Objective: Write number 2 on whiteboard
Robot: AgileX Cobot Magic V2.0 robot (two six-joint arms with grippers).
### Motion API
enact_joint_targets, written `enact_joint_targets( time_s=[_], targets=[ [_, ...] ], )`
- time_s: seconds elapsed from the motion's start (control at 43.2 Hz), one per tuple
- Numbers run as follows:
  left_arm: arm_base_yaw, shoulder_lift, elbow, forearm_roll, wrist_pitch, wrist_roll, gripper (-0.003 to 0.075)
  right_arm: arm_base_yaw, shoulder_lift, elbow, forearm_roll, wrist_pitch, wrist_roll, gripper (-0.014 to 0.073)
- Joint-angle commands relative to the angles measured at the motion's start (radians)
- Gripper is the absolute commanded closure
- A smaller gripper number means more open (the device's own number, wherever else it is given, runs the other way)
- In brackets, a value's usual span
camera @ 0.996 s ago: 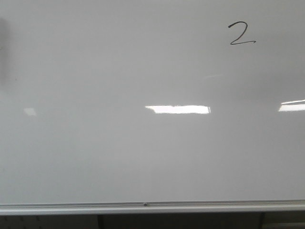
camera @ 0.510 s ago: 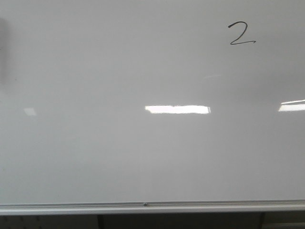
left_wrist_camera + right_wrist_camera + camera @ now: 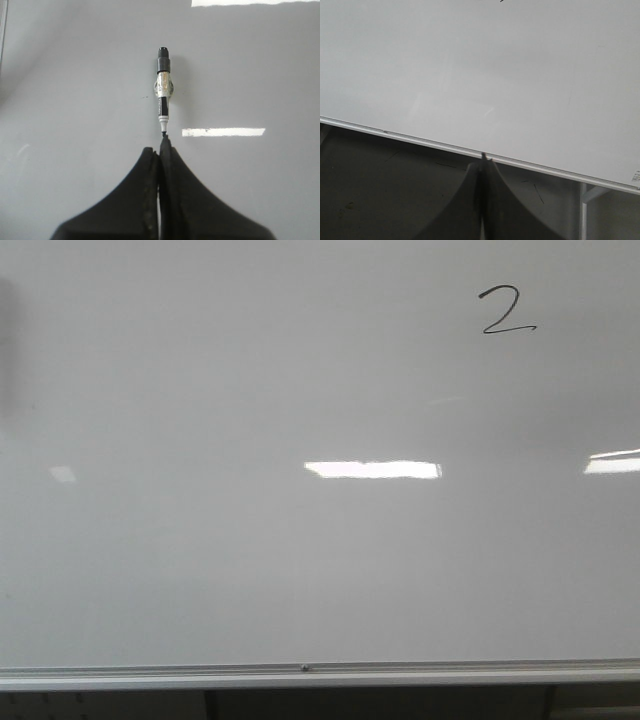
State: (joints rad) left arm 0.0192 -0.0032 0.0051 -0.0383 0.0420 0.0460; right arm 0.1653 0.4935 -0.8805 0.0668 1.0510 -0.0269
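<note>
The number 2 [image 3: 505,310] is drawn in thin black line at the upper right of the whiteboard [image 3: 250,560], which fills the front view. Neither gripper shows in that view. In the left wrist view my left gripper [image 3: 160,149] is shut with nothing between its fingers. Just beyond its fingertips a black marker [image 3: 163,95] sits against the board on a small clear holder, its nib end toward the fingers. My right gripper [image 3: 483,161] is shut and empty, low in front of the board's silver bottom rail [image 3: 420,141].
Bright rectangular light reflections [image 3: 372,469] lie across the glossy board. The silver rail [image 3: 300,676] runs along the bottom, with dark space below it. A metal leg of the stand [image 3: 583,210] shows under the rail in the right wrist view.
</note>
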Motion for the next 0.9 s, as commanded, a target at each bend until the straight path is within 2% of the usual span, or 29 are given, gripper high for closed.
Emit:
enact_joint_targets(
  time_s=[0.0, 0.394, 0.556, 0.88],
  targets=[
    [0.001, -0.027, 0.034, 0.0, -0.084, -0.003, 0.0741, 0.004, 0.008, -0.019, 0.004, -0.062, -0.002, 0.0659],
    [0.001, -0.027, 0.034, 0.0, -0.084, -0.003, 0.0741, 0.004, 0.008, -0.019, 0.004, -0.062, -0.002, 0.0659],
    [0.001, -0.027, 0.034, 0.0, -0.084, -0.003, 0.0741, -0.032, -0.07, 0.041, -0.002, -0.108, -0.002, 0.0659],
    [0.001, -0.027, 0.034, 0.0, -0.084, -0.003, 0.0741, -0.188, -0.321, 0.458, -0.003, -0.697, -0.002, 0.0659]
  ],
)
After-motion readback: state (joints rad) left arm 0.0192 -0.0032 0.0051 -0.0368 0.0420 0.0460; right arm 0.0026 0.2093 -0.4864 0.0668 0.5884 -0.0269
